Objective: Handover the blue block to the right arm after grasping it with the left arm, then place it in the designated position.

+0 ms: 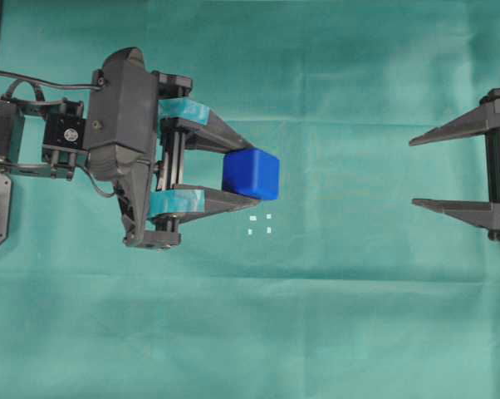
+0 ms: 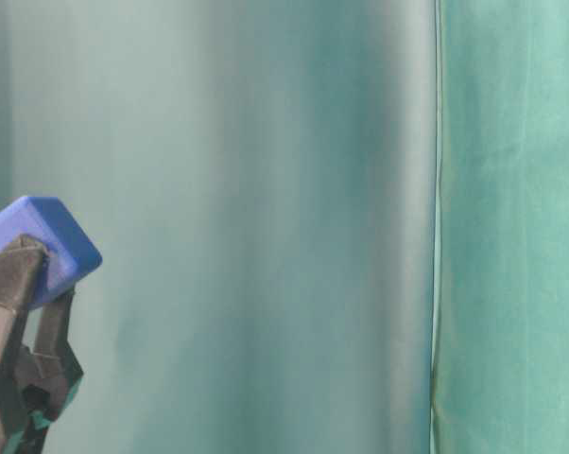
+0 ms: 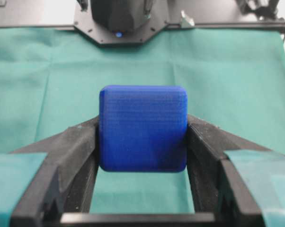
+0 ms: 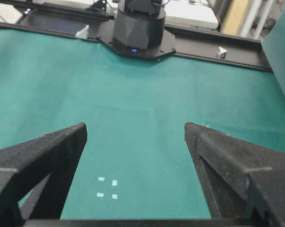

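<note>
Overhead: black left gripper with teal-taped fingers clamped on small glossy bright-blue cube, just above four tiny white corner marks on green cloth. Plain black right gripper spread wide, empty, well apart at the right edge.

Table level: only blue cube, tilted, raised, pinched by fingertips.

Left wrist: cube filling the gap between fingers.

Right wrist: marks seen between spread fingers; no cube visible.
</note>
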